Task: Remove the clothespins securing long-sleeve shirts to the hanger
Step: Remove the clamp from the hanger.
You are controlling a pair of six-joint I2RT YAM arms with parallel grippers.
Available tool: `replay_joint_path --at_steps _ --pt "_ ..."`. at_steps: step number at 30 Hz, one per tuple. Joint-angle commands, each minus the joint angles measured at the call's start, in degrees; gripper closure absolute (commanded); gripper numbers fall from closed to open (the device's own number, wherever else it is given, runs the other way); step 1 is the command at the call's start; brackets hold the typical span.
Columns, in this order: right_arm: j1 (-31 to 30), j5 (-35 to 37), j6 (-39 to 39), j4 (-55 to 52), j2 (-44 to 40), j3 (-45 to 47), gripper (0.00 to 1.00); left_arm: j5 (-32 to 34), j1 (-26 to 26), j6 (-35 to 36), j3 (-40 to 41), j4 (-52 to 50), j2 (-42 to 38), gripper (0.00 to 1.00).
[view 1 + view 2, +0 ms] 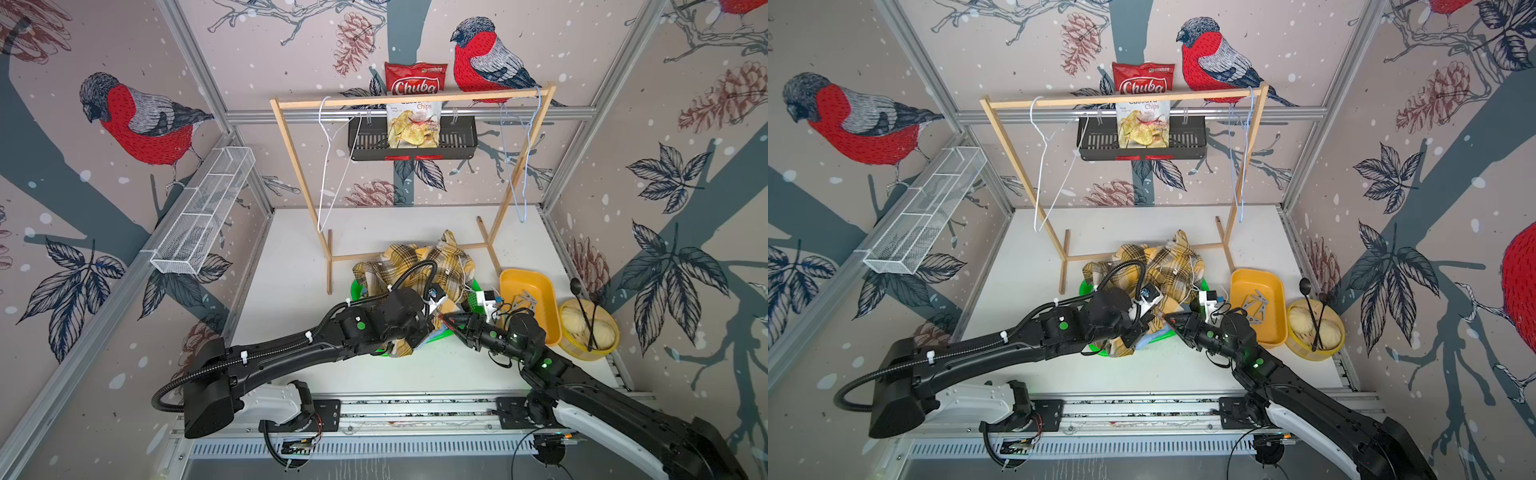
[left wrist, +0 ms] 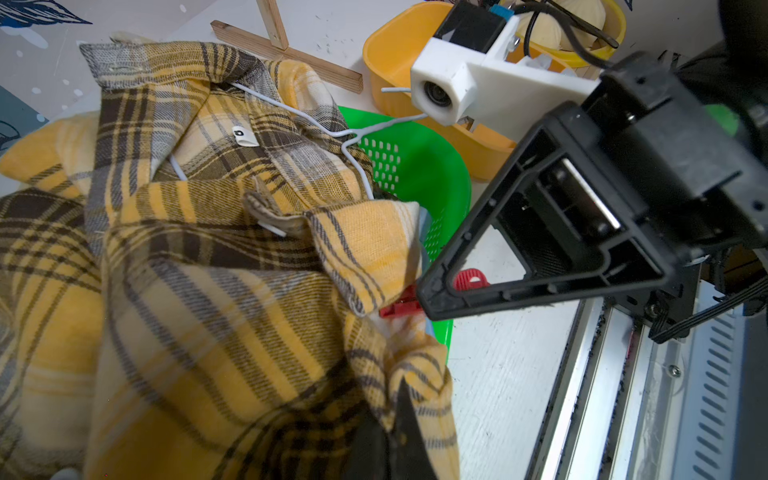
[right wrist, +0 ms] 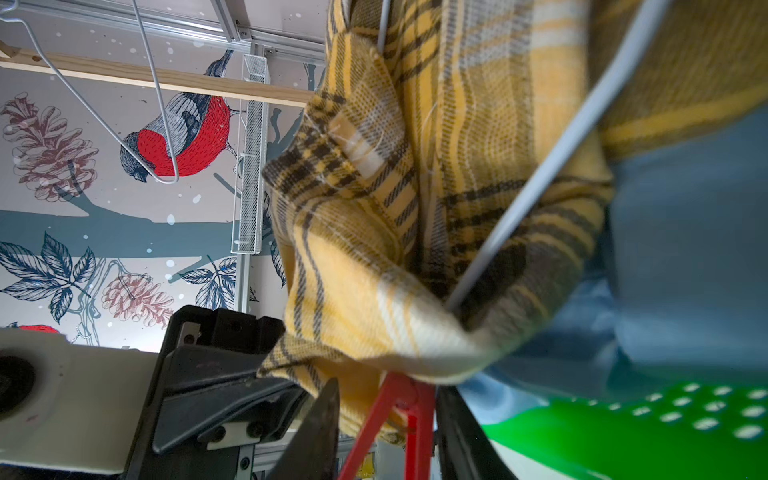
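Straddling the red clothespin (image 3: 401, 388), right fingers (image 3: 324, 424) stand part-open; left fingers (image 2: 405, 428) pinch yellow plaid shirt (image 2: 208, 270).

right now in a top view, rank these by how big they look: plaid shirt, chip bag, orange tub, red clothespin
1. plaid shirt
2. chip bag and orange tub look about alike, and the bag is farther off
3. red clothespin, only a sliver showing

Shirt (image 1: 415, 266) heaped in basket (image 1: 354, 291), tub (image 1: 544, 299) to its right, rack (image 1: 411, 99) behind both
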State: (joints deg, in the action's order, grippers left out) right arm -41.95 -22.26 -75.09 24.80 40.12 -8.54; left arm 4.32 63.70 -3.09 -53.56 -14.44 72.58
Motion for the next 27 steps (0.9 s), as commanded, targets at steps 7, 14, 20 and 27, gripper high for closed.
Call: replay_joint_path --at_steps 7,14,20,27 --pt "-0.05 0.46 0.29 -1.09 -0.04 -0.34 0.71 -0.28 -0.15 -0.58 0.02 1.82 0.59 1.00" --pt "-0.01 0.77 0.65 -4.05 -1.66 -0.45 0.77 0.44 -0.13 -0.77 0.02 1.66 0.81 1.00" --pt "-0.01 0.99 1.15 -8.12 -3.99 -0.80 0.83 1.83 -0.08 -1.12 -0.13 1.14 1.43 1.00" --pt "-0.06 1.72 1.67 -13.35 -7.43 -1.11 0.92 4.03 -0.15 -1.85 -0.13 0.88 2.05 1.00"
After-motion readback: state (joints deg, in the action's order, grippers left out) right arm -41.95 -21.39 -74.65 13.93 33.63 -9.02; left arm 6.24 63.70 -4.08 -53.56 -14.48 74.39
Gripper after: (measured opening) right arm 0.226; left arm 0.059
